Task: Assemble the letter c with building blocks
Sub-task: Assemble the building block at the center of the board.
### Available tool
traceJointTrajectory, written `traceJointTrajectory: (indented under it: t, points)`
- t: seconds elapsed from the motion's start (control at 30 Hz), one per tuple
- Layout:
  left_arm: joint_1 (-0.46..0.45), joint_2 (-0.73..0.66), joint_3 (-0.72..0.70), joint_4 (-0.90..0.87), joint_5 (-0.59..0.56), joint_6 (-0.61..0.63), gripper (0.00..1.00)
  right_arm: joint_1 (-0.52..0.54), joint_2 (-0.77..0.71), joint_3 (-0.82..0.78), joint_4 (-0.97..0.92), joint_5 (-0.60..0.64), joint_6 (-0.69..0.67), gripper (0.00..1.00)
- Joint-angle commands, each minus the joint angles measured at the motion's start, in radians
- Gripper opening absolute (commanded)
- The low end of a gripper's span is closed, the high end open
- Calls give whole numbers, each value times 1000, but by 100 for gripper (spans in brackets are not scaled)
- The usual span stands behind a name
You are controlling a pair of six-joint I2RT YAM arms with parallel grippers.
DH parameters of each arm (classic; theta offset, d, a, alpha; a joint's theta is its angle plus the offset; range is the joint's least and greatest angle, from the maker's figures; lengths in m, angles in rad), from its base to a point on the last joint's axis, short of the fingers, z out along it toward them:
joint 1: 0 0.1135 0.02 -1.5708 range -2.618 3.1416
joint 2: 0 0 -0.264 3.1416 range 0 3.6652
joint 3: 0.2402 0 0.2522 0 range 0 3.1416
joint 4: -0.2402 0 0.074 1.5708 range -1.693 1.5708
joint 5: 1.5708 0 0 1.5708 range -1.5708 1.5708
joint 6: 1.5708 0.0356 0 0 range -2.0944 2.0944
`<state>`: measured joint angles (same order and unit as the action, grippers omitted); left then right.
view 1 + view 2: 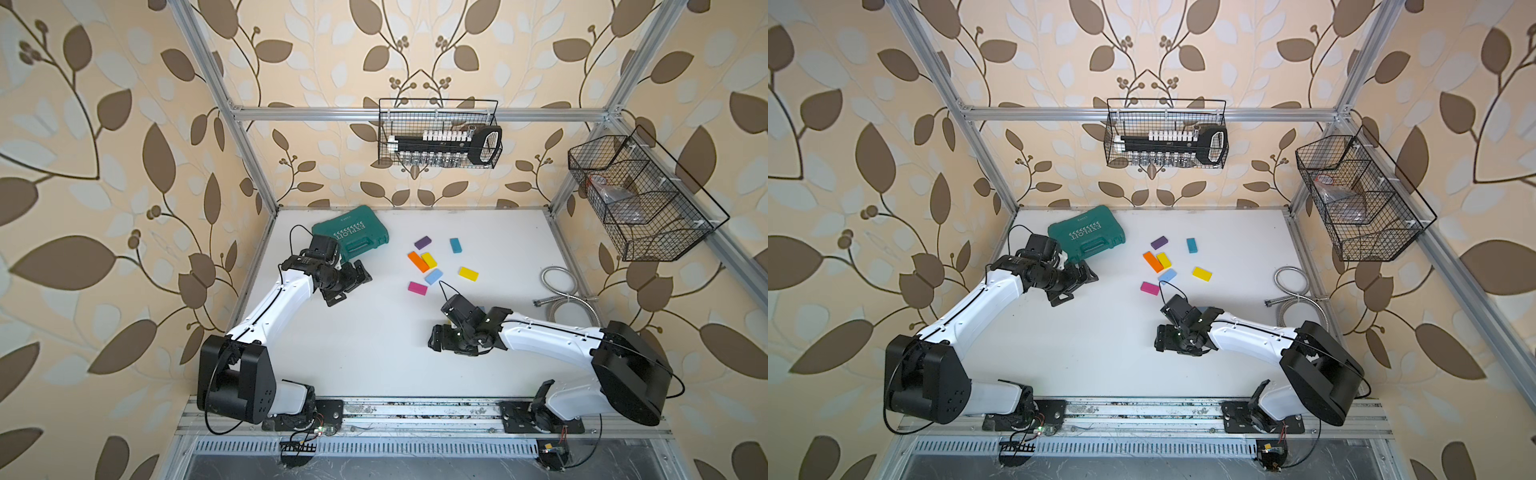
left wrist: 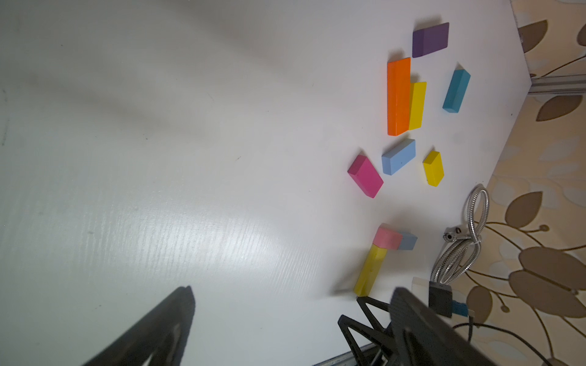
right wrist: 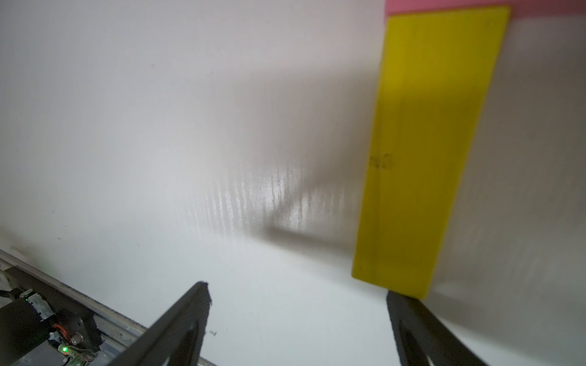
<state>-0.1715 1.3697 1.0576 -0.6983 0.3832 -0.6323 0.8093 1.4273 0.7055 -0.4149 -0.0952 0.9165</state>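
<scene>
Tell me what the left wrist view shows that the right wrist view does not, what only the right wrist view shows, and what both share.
Only the left wrist view shows the loose blocks: purple, orange, teal, magenta and a few more. It also shows the metal hose.
Only the right wrist view shows a small board with a green light on.
Both show the white table and the long yellow block with the pink block at its end.

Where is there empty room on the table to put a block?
Biggest bare patch: between the left gripper, right gripper and front rail. Smaller: between the teal block and the hose. Crowded: around the loose blocks and by the green case.
</scene>
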Motion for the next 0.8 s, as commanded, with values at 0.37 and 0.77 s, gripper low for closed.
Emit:
traceJointTrajectory:
  t: [0.37,0.77]
  points:
    - [-10,-36,-8,5,-10,-7,99,-29,-189,15,-111,12,-10,86]
    - [-15,-17,-10,-1,11,11,99,-508,-126,322,-332,-22,-282,85]
